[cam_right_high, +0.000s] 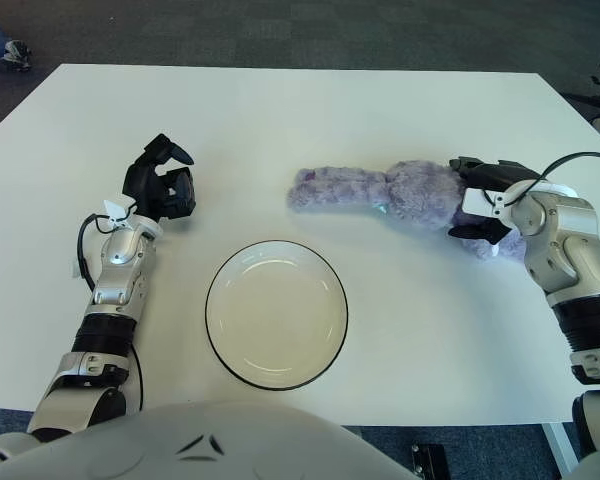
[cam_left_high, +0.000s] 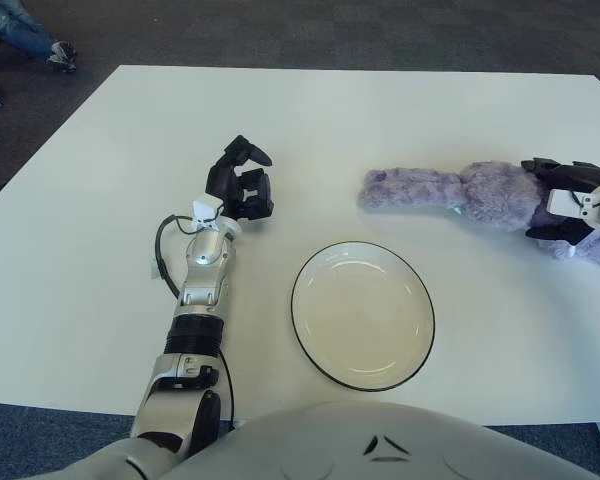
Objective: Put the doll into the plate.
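We see the purple plush doll lying stretched on its side on the white worktop, in the right half of the frame and well apart from the empty black-rimmed plate, which sits at lower centre. Our right robot hand is at the doll's right end, its dark fingers curled over and under the plush body, so we judge it is closing on the doll there to lift it toward the plate. Our left robot hand shows to the upper left of the plate, fingers loosely curled and holding nothing, kept out of the way.
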Robot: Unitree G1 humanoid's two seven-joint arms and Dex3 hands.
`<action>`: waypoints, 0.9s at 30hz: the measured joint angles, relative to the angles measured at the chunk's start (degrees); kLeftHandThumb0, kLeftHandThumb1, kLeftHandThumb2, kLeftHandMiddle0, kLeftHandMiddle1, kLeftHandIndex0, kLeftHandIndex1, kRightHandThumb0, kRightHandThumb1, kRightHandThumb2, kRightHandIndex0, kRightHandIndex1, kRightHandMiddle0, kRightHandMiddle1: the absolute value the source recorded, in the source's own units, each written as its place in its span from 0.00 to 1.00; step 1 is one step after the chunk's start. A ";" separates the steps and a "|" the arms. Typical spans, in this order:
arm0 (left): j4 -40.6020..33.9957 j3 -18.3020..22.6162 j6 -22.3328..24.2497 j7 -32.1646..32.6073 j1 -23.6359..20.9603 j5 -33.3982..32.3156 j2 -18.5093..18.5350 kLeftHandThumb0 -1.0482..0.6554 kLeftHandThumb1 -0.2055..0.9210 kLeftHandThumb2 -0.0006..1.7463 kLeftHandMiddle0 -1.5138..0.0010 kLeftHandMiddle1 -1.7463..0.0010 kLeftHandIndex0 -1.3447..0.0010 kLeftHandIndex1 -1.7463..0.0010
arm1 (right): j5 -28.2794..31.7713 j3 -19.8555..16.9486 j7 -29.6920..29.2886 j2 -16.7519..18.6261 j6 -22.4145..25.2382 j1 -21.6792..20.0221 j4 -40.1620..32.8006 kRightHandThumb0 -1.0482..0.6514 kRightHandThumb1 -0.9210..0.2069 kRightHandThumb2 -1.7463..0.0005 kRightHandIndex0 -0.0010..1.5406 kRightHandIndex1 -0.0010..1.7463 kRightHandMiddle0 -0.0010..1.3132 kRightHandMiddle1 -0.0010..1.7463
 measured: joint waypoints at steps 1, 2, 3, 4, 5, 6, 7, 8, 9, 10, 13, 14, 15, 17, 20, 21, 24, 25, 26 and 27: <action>-0.05 -0.01 0.01 0.00 0.02 -0.01 -0.07 0.34 0.49 0.74 0.16 0.00 0.56 0.00 | -0.15 0.00 -0.60 0.16 -0.01 0.06 0.02 0.31 0.62 0.44 0.00 0.87 0.00 0.48; -0.10 -0.02 0.03 0.01 0.03 -0.01 -0.15 0.34 0.49 0.74 0.16 0.00 0.56 0.00 | -0.34 0.00 -1.39 0.28 -0.05 0.18 0.05 0.33 0.63 0.43 0.00 0.90 0.00 0.51; -0.15 -0.04 0.03 0.02 0.05 -0.01 -0.24 0.34 0.48 0.74 0.16 0.00 0.56 0.00 | -0.51 0.00 -2.13 0.38 -0.13 0.28 0.12 0.33 0.64 0.42 0.00 0.91 0.00 0.51; -0.20 -0.04 0.04 0.04 0.06 -0.01 -0.33 0.34 0.48 0.74 0.16 0.00 0.56 0.00 | -0.65 0.00 -2.75 0.48 -0.25 0.34 0.20 0.35 0.64 0.41 0.00 0.94 0.00 0.54; -0.24 -0.04 0.04 0.06 0.08 -0.01 -0.41 0.34 0.48 0.74 0.16 0.00 0.56 0.00 | -0.74 0.00 -3.34 0.61 -0.35 0.36 0.32 0.38 0.65 0.39 0.00 0.96 0.00 0.57; -0.27 -0.04 0.04 0.07 0.09 -0.01 -0.48 0.34 0.48 0.74 0.16 0.00 0.56 0.00 | -0.84 0.00 -3.89 0.79 -0.43 0.36 0.48 0.39 0.65 0.39 0.00 0.97 0.00 0.58; -0.29 -0.05 0.04 0.07 0.10 -0.01 -0.51 0.34 0.48 0.74 0.16 0.00 0.56 0.00 | -0.97 0.01 -4.30 0.99 -0.46 0.35 0.62 0.40 0.65 0.38 0.00 0.98 0.00 0.60; -0.31 -0.05 0.04 0.08 0.11 -0.01 -0.54 0.34 0.48 0.74 0.16 0.00 0.56 0.00 | -1.22 0.03 -4.65 1.26 -0.46 0.33 0.77 0.43 0.66 0.36 0.02 0.99 0.00 0.65; -0.33 -0.04 0.04 0.08 0.12 -0.01 -0.54 0.34 0.48 0.74 0.16 0.00 0.56 0.00 | -1.45 0.08 -4.91 1.48 -0.49 0.26 0.95 0.45 0.66 0.35 0.04 0.99 0.00 0.68; -0.34 -0.04 0.04 0.08 0.13 -0.01 -0.54 0.34 0.48 0.74 0.16 0.00 0.56 0.00 | -1.67 0.18 -5.11 1.64 -0.56 0.14 1.12 0.48 0.67 0.33 0.07 0.99 0.00 0.72; -0.39 -0.03 0.07 0.08 0.17 -0.01 -0.54 0.34 0.49 0.73 0.17 0.00 0.56 0.00 | -2.09 0.52 -5.58 2.04 -1.03 -0.75 2.25 0.55 0.69 0.28 0.16 1.00 0.02 0.85; -0.42 -0.03 0.08 0.08 0.18 -0.01 -0.55 0.34 0.49 0.73 0.17 0.00 0.56 0.00 | -2.26 0.70 -5.92 2.19 -1.31 -1.25 2.93 0.57 0.69 0.26 0.19 1.00 0.04 0.88; -0.44 -0.04 0.09 0.08 0.18 -0.01 -0.56 0.34 0.49 0.73 0.17 0.00 0.56 0.00 | -2.42 0.84 -6.22 2.28 -1.57 -1.61 3.50 0.58 0.69 0.26 0.20 1.00 0.04 0.89; -0.48 -0.04 0.11 0.08 0.18 -0.01 -0.61 0.34 0.49 0.73 0.17 0.00 0.56 0.00 | -2.60 1.07 -6.69 2.39 -2.07 -2.09 4.37 0.70 0.65 0.24 0.28 1.00 0.11 0.94; -0.52 -0.03 0.19 0.08 0.18 -0.03 -0.67 0.34 0.50 0.73 0.17 0.00 0.57 0.00 | -2.77 1.23 -7.65 2.42 -2.66 -2.29 5.15 0.83 0.59 0.23 0.37 1.00 0.21 0.98; -0.54 -0.01 0.24 0.08 0.18 -0.04 -0.68 0.34 0.50 0.73 0.17 0.00 0.57 0.00 | -2.80 1.27 -8.24 2.42 -3.23 -2.39 5.65 0.86 0.59 0.22 0.38 1.00 0.26 0.99; -0.62 0.00 0.44 0.08 0.18 -0.05 -0.70 0.34 0.50 0.73 0.17 0.00 0.57 0.00 | -2.79 1.39 -10.37 2.42 -5.68 -3.02 8.12 0.89 0.59 0.21 0.41 1.00 0.34 1.00; -0.63 0.00 0.51 0.08 0.19 -0.06 -0.70 0.34 0.50 0.73 0.17 0.00 0.57 0.00 | -2.76 1.42 -11.04 2.42 -6.55 -3.28 9.05 0.89 0.59 0.21 0.41 1.00 0.37 1.00; -0.65 0.02 0.57 0.08 0.20 -0.06 -0.70 0.34 0.50 0.73 0.17 0.00 0.57 0.00 | -2.68 1.46 -11.72 2.42 -7.48 -3.60 10.35 0.90 0.60 0.20 0.42 1.00 0.41 1.00; -0.65 0.02 0.63 0.08 0.20 -0.06 -0.70 0.34 0.50 0.73 0.17 0.00 0.57 0.00 | -2.62 1.49 -12.43 2.42 -8.47 -3.89 11.42 0.91 0.61 0.19 0.43 1.00 0.46 1.00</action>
